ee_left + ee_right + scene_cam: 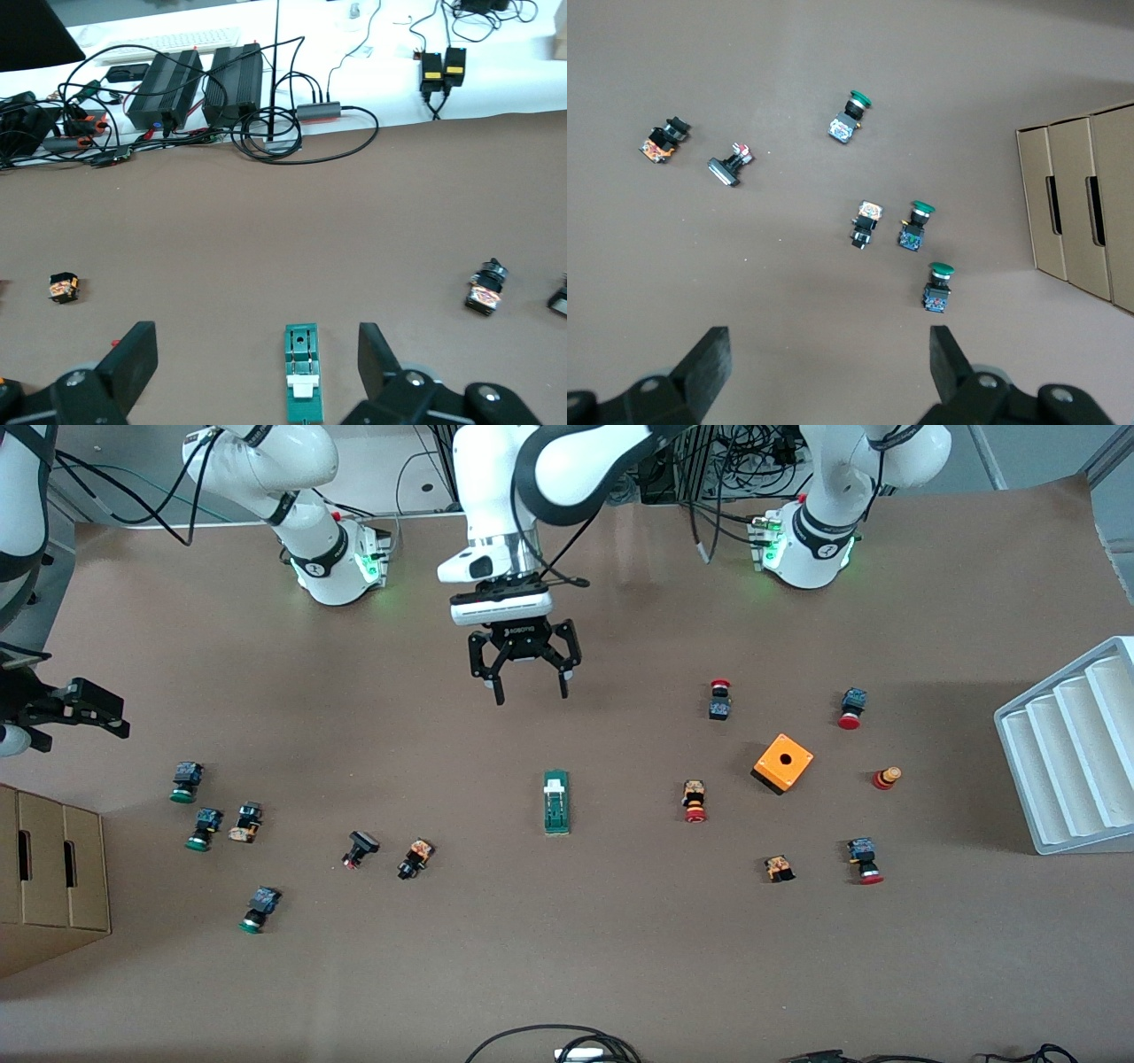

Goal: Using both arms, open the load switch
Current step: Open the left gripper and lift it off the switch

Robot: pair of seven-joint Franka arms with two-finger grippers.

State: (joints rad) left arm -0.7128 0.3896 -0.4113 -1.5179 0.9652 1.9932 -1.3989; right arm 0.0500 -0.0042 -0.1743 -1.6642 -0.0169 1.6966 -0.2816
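The load switch (556, 802) is a narrow dark-green block with a white sliding piece, lying flat mid-table. My left gripper (530, 682) hangs open over bare table between the robots' bases and the switch. In the left wrist view the load switch (303, 372) shows between the spread fingers of the left gripper (257, 359), apart from both. My right gripper (113, 710) is open at the right arm's end of the table, above the green push-buttons (187, 781). In the right wrist view the right gripper (828, 363) has nothing between its fingers.
An orange cube (783, 763) and red-capped push-buttons (695, 802) lie toward the left arm's end. Green-capped push-buttons (937, 288) lie beside a cardboard box (44, 877). A white stepped tray (1063, 753) stands at the left arm's table edge. Cables (567, 1045) cross the near edge.
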